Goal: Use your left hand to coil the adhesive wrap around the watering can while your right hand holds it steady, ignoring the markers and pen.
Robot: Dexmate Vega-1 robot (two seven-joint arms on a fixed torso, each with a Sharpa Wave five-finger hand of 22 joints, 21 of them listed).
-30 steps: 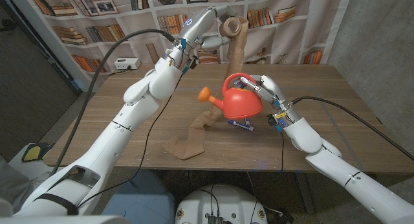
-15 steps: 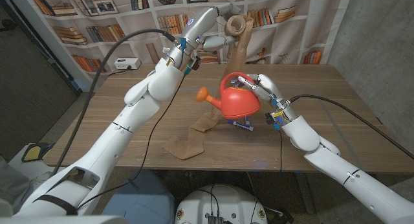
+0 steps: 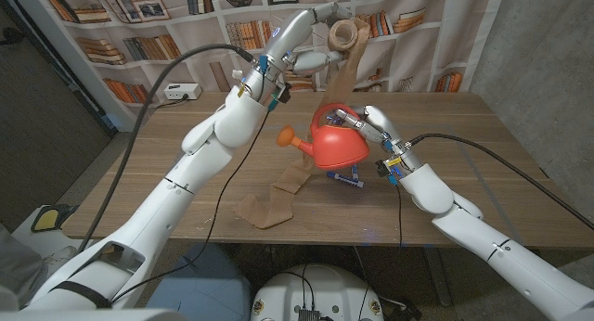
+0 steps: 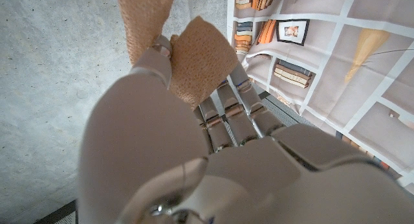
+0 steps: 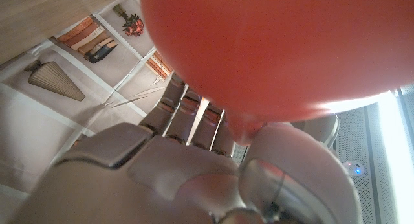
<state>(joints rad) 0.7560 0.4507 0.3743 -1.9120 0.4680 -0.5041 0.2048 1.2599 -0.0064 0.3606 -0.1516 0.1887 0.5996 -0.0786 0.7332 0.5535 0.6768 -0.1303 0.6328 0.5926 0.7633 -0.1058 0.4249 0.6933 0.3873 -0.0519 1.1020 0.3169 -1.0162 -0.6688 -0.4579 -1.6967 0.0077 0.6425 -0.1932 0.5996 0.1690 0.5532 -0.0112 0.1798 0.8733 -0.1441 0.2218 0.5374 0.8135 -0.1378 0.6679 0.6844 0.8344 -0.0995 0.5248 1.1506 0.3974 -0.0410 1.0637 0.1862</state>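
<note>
Head view: watering can (image 3: 338, 147) against right hand (image 3: 375, 124).

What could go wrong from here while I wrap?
1. The wrap hangs from the raised left hand, behind the can, down to the table; pulling hard may tip the can.
2. The right hand holds only one side, so the can might twist.
3. The loose tail may drag the markers.

So the setup sits on a brown wood-plank table (image 3: 186, 163), and behind it hangs a printed backdrop curtain of white bookshelves (image 3: 176, 29) with books, framed pictures and a bowl on them. To one side of that there's a rough grey concrete-looking wall (image 3: 548, 61), plus a white power strip (image 3: 182, 91) at the table's far edge. Floor beside the table is plain grey (image 3: 83, 186).
</note>
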